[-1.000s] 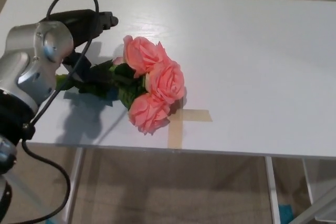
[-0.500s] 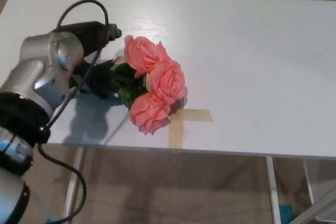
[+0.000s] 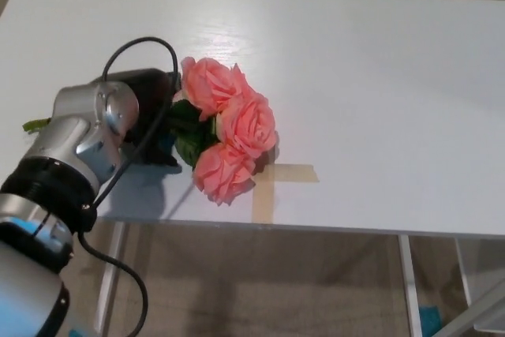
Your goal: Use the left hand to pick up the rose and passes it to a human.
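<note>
A bunch of three pink roses [image 3: 229, 124] with dark green leaves lies on the white table [image 3: 371, 84], near its front edge. My left hand [image 3: 151, 108] is black and sits right against the leafy stem end, just left of the blooms. My silver wrist [image 3: 95, 128] covers most of the hand, so its fingers are hidden and I cannot tell whether they hold the stems. A green stem tip [image 3: 35, 125] pokes out to the left of the arm. My right hand does not show.
A cross of tan tape [image 3: 272, 183] marks the table just right of the lowest bloom. A black cable [image 3: 138, 49] loops above the wrist. Below the front edge are the table legs [image 3: 406, 274] and the floor.
My left arm has moved down, bringing the hand lower at the leafy end. The roses have shifted only slightly.
</note>
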Motion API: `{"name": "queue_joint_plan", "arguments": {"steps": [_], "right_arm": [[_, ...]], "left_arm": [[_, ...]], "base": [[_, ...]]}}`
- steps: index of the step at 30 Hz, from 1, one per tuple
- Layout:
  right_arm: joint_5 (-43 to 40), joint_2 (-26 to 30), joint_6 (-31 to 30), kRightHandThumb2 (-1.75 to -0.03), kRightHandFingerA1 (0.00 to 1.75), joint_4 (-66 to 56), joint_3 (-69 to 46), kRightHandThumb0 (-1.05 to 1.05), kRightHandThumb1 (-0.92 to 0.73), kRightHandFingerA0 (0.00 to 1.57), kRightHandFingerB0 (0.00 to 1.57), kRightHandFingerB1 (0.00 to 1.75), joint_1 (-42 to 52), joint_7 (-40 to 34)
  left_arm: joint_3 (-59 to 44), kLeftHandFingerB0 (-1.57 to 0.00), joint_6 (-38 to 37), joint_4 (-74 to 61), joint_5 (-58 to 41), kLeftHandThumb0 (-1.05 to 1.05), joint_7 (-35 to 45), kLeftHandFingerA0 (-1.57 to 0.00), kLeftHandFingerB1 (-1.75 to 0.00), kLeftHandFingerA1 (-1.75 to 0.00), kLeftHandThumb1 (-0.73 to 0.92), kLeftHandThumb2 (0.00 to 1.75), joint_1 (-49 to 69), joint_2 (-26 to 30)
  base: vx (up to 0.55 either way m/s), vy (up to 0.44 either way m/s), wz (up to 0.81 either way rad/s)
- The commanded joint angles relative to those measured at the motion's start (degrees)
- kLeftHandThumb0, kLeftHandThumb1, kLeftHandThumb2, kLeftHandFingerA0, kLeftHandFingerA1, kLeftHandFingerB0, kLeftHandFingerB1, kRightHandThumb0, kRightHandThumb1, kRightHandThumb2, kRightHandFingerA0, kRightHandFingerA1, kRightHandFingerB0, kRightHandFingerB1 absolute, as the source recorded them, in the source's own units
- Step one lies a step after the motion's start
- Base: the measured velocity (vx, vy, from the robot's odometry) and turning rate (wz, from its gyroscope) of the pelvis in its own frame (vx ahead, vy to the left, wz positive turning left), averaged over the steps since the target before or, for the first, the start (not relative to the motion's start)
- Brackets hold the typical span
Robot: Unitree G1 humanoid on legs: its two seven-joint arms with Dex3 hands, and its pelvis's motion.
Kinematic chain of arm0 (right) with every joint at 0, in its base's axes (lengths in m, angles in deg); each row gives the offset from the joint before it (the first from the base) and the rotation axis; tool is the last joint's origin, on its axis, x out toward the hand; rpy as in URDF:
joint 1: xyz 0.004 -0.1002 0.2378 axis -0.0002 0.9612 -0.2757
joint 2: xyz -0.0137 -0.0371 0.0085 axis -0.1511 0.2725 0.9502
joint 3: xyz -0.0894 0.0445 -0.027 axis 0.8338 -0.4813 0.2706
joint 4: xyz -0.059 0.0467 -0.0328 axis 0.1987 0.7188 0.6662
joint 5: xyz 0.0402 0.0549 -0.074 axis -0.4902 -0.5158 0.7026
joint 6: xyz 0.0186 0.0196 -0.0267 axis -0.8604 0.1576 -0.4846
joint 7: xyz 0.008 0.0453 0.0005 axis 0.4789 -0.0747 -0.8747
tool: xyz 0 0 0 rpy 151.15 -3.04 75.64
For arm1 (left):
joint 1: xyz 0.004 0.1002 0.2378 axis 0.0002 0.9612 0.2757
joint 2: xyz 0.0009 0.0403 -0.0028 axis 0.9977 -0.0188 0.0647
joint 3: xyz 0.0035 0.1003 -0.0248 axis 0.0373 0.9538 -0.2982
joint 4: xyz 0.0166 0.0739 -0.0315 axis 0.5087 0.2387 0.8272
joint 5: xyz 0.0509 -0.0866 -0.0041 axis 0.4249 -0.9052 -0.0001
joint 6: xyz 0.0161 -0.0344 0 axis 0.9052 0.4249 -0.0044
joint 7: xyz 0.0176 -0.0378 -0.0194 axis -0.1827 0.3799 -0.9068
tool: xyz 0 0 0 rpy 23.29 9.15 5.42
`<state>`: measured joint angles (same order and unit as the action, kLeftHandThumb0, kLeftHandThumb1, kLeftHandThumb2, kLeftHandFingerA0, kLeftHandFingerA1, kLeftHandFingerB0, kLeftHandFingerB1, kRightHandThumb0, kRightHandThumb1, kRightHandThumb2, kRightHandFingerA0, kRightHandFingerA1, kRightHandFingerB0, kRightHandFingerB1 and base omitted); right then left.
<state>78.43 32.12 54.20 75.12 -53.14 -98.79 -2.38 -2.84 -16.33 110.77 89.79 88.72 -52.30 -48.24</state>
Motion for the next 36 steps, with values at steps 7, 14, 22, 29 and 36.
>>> {"name": "queue_joint_plan", "arguments": {"steps": [7,14,22,29,36], "right_arm": [[0.76,0.59,-0.63,-0.61,0.37,0.32,1.16,-0.39,-0.72,0.49,0.37,0.33,0.73,1.26],[0.68,0.54,-0.43,-0.61,0.37,0.44,1.37,-0.39,-0.72,0.49,0.4,0.34,1.63,1.31],[0.57,-0.06,-0.3,-0.61,0.37,0.36,1.41,-0.39,-0.72,0.49,0.41,0.34,1.46,0.66],[0.37,-0.16,0.19,-0.61,0.37,0.13,1.29,-0.39,-0.72,0.49,0.42,0.35,1.51,0.77],[0.05,0.34,-0.09,-0.61,0.37,0.16,0.84,-0.39,-0.72,0.49,0.42,0.35,0.33,0.98]], "left_arm": [[-1.54,-0.56,-3.09,4.74,-0.13,-0.18,-1.09,-0.98,-0.41,-0.54,0.82,0.64,1.78,-1.32],[-1.16,-0.41,-4.03,1.73,0.8,-0.23,-3.77,-0.89,-0.39,-0.55,0.78,0.64,5.83,-0.76],[-4.24,-0.39,-5.89,0.39,-0.09,-0.25,-8.01,-0.77,-0.38,-0.51,0.81,0.64,8.2,-0.77],[-10.36,-0.44,-8.32,-0.73,-2.92,-0.27,-11.35,-0.9,-0.4,-0.58,0.8,0.64,9.27,-0.5],[-18.35,-0.77,-13.13,0.2,-6.24,-0.28,-21.49,-0.74,-0.55,-1.46,0.79,0.67,6.44,-2.54]], "base": [[0.0,0.0,0.0],[0.0,0.0,0.0],[0.0,0.0,0.0],[0.0,0.0,0.0],[0.0,0.0,0.0]]}}
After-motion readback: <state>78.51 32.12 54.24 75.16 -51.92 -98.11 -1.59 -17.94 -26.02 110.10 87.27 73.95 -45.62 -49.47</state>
